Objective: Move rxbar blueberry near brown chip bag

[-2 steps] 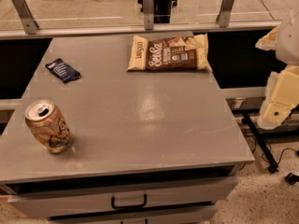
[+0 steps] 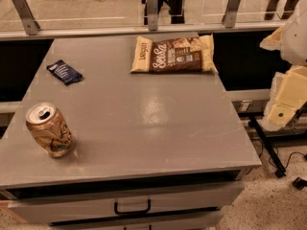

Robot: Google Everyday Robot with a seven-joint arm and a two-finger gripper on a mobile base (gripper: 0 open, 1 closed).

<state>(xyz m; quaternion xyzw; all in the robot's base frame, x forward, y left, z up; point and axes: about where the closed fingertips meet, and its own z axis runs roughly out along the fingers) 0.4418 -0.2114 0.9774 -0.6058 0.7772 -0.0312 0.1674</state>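
Tan-gold soda can (image 2: 50, 130) upright at the left front of the table (image 2: 144, 147), same spot as a moment ago. Behind it, near the left edge, rxbar blueberry (image 2: 64, 72) lying flat, unmoved and untouched. Well apart from it across bare grey table, brown chip bag (image 2: 173, 54) flat at the far edge, likewise unmoved. Off the table at the right, cream-coloured claw (image 2: 287, 97), hardly shifted since the earlier view; fully open, nothing seen in its hold. By judgement: task barely begun, reach for the bar not yet made, whole carry toward the bag yet to do.
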